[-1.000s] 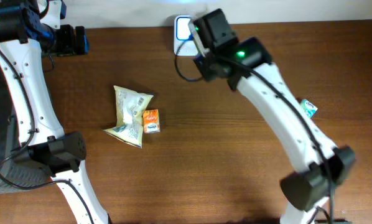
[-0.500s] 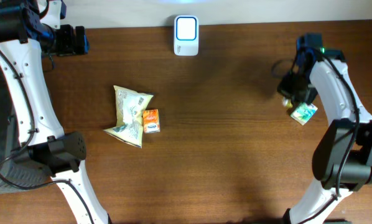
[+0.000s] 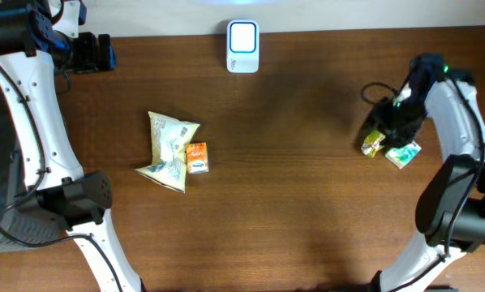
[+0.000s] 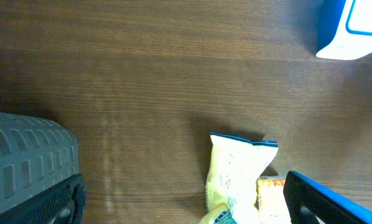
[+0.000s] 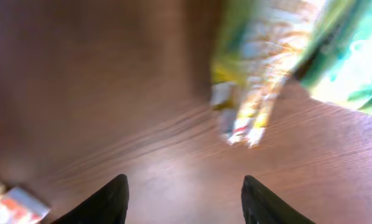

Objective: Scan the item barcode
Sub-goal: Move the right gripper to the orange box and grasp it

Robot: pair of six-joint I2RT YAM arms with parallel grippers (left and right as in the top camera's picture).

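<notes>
The white and blue scanner (image 3: 242, 47) stands at the table's far edge; it also shows top right in the left wrist view as the scanner (image 4: 354, 28). A yellow-green packet (image 3: 373, 145) lies at the right beside a teal packet (image 3: 404, 153). My right gripper (image 3: 386, 130) hovers just over them, open. In its own blurred view the yellow-green packet (image 5: 260, 81) lies ahead of the right gripper (image 5: 186, 202), nothing between the fingers. My left gripper (image 3: 96, 51) stays open at the far left, empty.
A pale yellow bag (image 3: 169, 150) and a small orange box (image 3: 197, 156) lie left of centre, also seen as the bag (image 4: 236, 174) and box (image 4: 272, 191) below the left gripper (image 4: 183, 205). A grey ribbed object (image 4: 21, 162) sits at that view's left edge.
My right arm swung from the scanner to the table's right side with the yellow-green packet, then opened. The packet now lies on the table beside the teal one. The left arm stayed still.
</notes>
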